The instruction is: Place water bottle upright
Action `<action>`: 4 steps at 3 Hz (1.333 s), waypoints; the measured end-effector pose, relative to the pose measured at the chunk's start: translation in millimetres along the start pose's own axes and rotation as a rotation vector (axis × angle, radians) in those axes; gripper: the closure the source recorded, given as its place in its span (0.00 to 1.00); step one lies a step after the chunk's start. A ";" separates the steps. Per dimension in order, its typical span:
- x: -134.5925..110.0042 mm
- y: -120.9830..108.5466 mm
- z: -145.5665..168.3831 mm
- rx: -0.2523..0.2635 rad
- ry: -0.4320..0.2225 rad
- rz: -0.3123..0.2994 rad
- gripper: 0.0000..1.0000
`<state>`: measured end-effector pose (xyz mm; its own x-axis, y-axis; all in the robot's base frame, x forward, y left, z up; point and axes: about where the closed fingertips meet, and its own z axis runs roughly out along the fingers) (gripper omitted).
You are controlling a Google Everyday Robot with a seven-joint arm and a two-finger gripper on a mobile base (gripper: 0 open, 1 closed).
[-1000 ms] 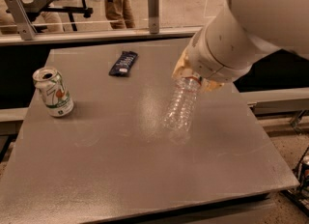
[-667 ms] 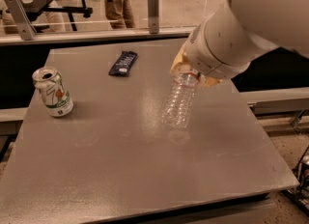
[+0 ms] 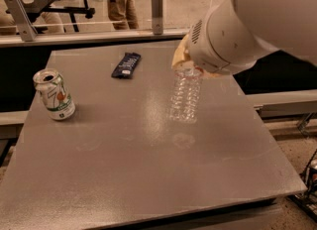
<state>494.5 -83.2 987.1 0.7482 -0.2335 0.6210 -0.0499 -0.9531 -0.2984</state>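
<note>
The water bottle (image 3: 185,96) is a clear ribbed plastic bottle, hanging almost upright over the grey table (image 3: 148,174) right of centre. Its base is just above or barely touching the tabletop. Its cap and label end are hidden inside my gripper (image 3: 187,66), which holds the bottle by its top. The big white arm covers the gripper from above and the right.
A white-and-green soda can (image 3: 54,95) stands upright at the left. A dark snack wrapper (image 3: 126,65) lies flat toward the back centre. A glass partition with metal posts (image 3: 157,5) runs behind the table. The table's right edge is close to the arm.
The bottle has swung from a tilt to nearly vertical and moved slightly higher, still held by the gripper. The can and wrapper have not moved.
</note>
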 end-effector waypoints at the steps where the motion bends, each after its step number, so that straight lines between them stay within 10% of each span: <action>1: 16.8 -2.3 2.2 0.038 0.071 -0.137 1.00; 2: 24.4 2.5 8.6 0.083 0.127 -0.232 1.00; 4: 41.7 -2.0 32.7 0.295 0.280 -0.226 1.00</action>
<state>547.4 -84.8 989.8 0.5097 -0.1078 0.8536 0.3144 -0.9001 -0.3015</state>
